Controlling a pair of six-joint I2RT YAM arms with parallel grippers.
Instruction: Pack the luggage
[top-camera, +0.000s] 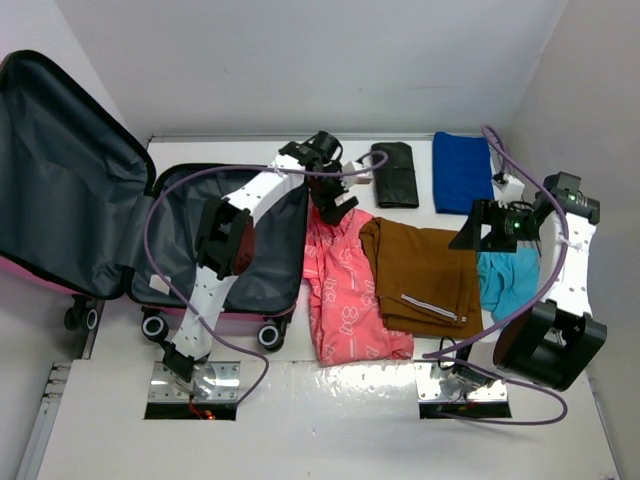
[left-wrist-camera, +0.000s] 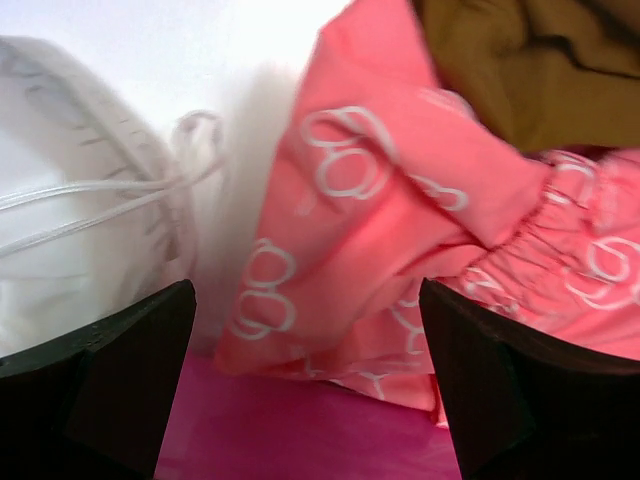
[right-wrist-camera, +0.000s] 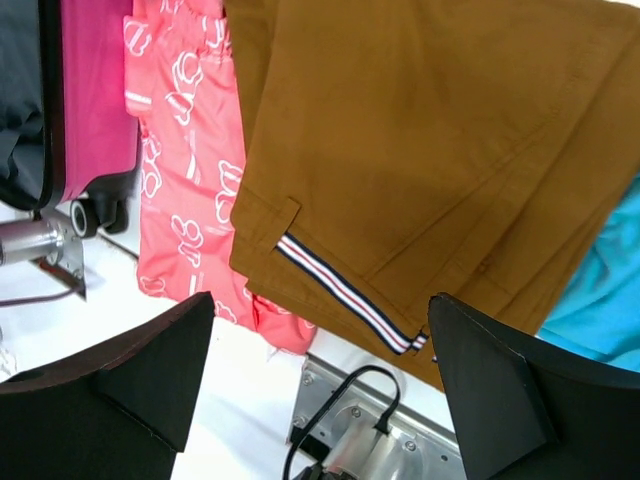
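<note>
Top view: luggage (top-camera: 90, 200) open at left of white tabletop (top-camera: 330, 400), lid up by wall; left hand (top-camera: 336, 208) over pink garment (top-camera: 350, 290), right hand (top-camera: 478, 228) over brown trousers (top-camera: 425, 270)
Left wrist: left hand spread wide, empty
Right wrist: right hand spread wide, empty
</note>
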